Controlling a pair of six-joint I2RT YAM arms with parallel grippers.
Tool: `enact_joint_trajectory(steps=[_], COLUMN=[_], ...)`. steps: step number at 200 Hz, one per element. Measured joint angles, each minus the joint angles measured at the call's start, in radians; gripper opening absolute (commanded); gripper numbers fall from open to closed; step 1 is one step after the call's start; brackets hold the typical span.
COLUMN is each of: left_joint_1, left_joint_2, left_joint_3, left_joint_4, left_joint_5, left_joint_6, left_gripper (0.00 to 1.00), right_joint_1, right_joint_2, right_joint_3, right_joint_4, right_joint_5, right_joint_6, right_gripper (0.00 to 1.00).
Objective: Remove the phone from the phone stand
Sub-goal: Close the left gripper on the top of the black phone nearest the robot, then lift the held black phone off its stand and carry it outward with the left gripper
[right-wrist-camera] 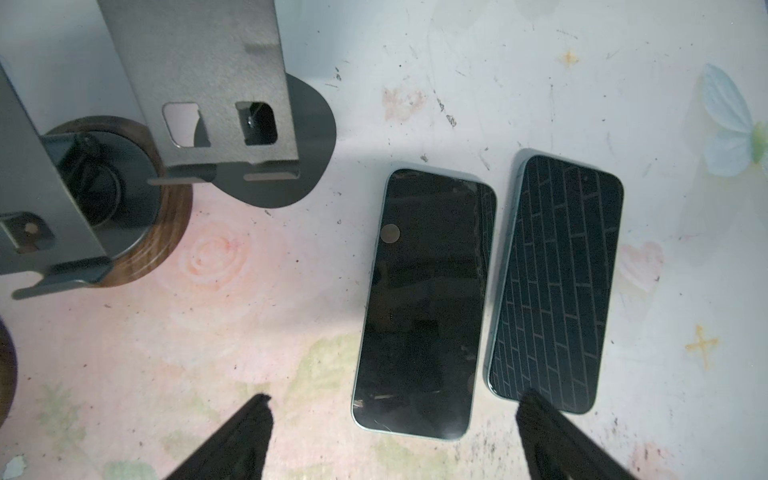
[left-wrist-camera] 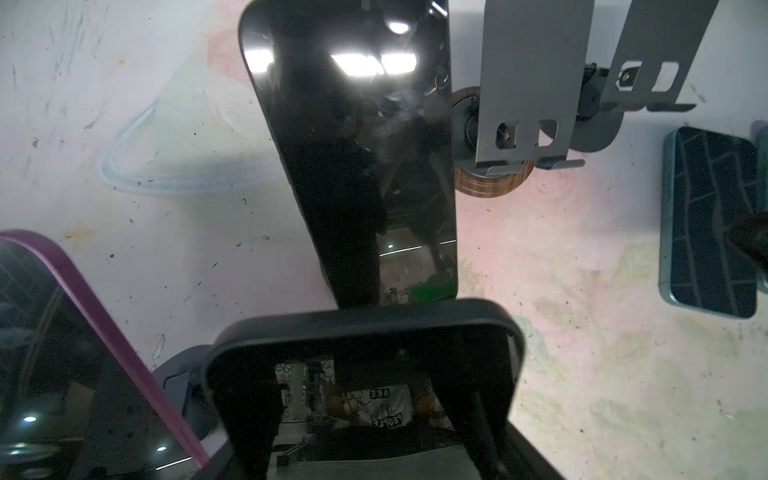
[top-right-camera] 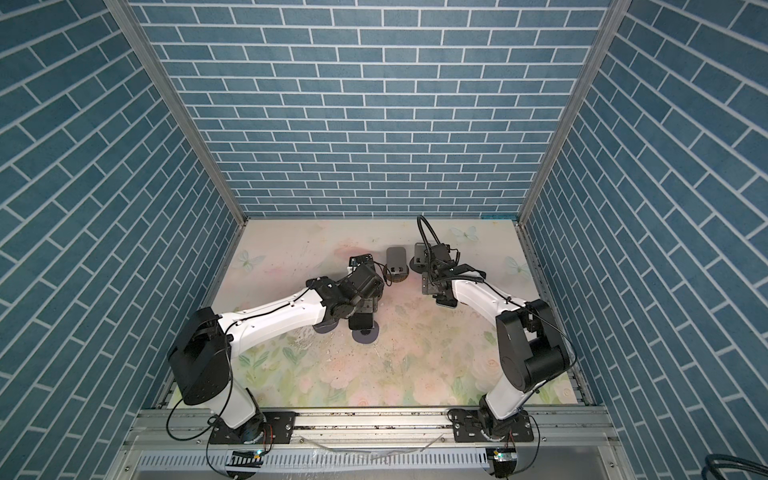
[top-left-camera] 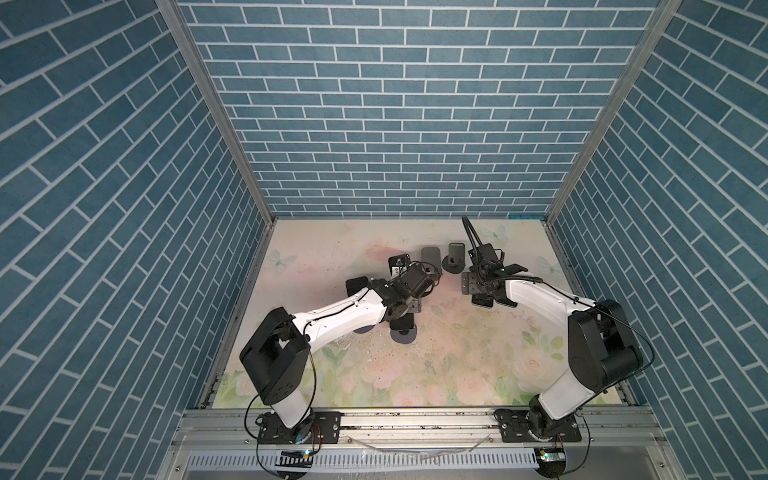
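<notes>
A phone (left-wrist-camera: 365,328) in a dark grey case stands upright right in front of the left wrist camera. My left gripper (left-wrist-camera: 365,370) is shut on it, one finger on each long side. In both top views this gripper sits over a phone stand, of which only the round dark base (top-left-camera: 405,336) (top-right-camera: 365,335) shows. My right gripper (right-wrist-camera: 395,411) is open and empty. It hovers over two phones, one black (right-wrist-camera: 424,303) and one with a teal edge (right-wrist-camera: 557,282), that lie flat on the floral table.
Two empty grey metal stands, one on a wooden base (right-wrist-camera: 137,257) and one on a dark base (right-wrist-camera: 307,137), stand at the back middle. A black phone (left-wrist-camera: 353,166) stands beyond the held one. A purple-edged phone (left-wrist-camera: 62,353) leans close beside my left gripper.
</notes>
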State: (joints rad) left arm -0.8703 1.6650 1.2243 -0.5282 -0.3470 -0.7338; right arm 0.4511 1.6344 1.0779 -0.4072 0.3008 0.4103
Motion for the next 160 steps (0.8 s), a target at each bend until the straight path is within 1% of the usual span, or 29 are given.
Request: enact_joint_trajectory(steps=[22,67,108,160], left_joint_1=[0.0,0.0,0.0,0.0], left_joint_2=[0.0,-0.008,-0.071,-0.185], left_joint_3=[0.0,-0.013,-0.051,-0.087], left_joint_4=[0.003,0.027,0.045,0.063], left_joint_5=[0.002,0.008,0.006,-0.049], left_joint_6=[0.0,0.017,0.044,0.076], left_gripper=[0.63,0.58,0.58,0.58], right_joint_1=[-0.001,-0.001,-0.001,-0.001], right_joint_2=[0.0,-0.001,-0.008,-0.009], right_joint_3=[-0.006,-0.015,-0.015,-0.015], right_joint_4=[0.001,0.001,0.0,0.0], right_joint_5=[0.0,-0.002,-0.002,-0.01], right_joint_6=[0.0,0.0,0.0,0.001], right_gripper=[0.93,0.93,0.93,0.93])
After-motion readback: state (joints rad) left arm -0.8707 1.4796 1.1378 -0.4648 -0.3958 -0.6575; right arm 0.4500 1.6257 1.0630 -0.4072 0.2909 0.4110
